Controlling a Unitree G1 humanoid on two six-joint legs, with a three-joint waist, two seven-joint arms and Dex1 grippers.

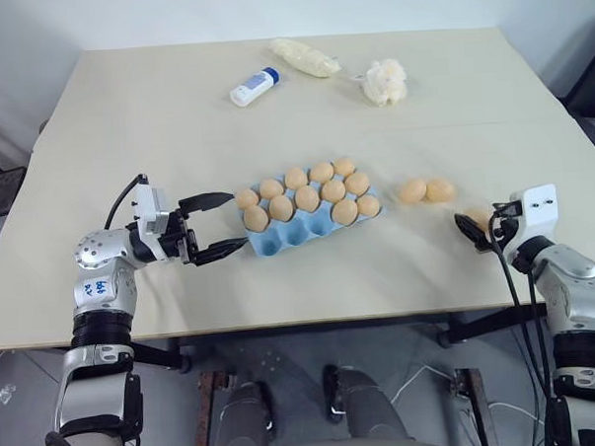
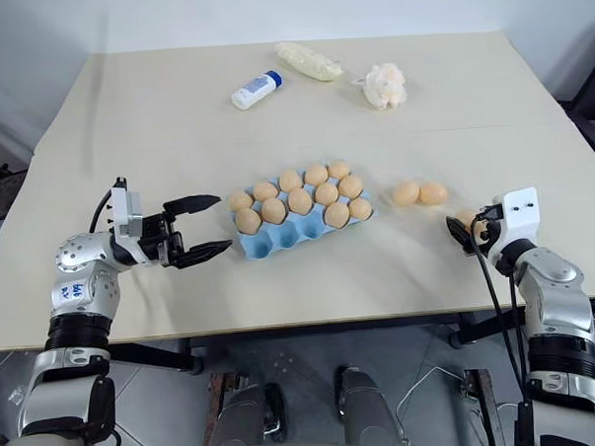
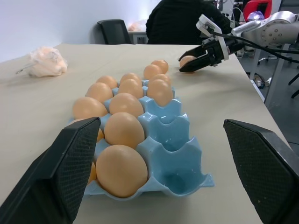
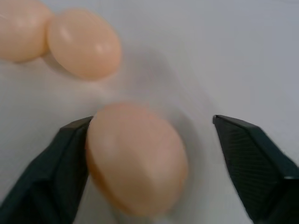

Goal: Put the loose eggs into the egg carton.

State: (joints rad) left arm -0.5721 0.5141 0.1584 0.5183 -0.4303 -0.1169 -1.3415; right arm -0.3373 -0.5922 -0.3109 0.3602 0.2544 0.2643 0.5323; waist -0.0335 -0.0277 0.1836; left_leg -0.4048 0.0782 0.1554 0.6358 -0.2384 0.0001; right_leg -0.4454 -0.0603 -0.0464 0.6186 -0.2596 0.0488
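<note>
The light blue egg carton (image 1: 288, 235) lies mid-table, most cups filled with tan eggs and three of the front row's cups bare. My left gripper (image 1: 236, 222) stands open at the carton's left end, its fingers (image 3: 70, 158) spread less wide than the tray. Two loose eggs (image 1: 412, 190) (image 1: 439, 189) lie side by side to the right of the carton. A third loose egg (image 4: 135, 158) rests on the table between the fingers of my right gripper (image 1: 469, 227). That gripper is open: one finger (image 4: 65, 154) touches the egg and the other stands apart from it.
At the table's far side lie a white bottle with a blue cap (image 1: 253, 87), a clear bag of pale stuff (image 1: 305, 57) and a fluffy white-yellow clump (image 1: 385, 81). The table's near edge runs closer to me than both grippers. A person in dark clothes (image 3: 187, 21) sits beyond the table.
</note>
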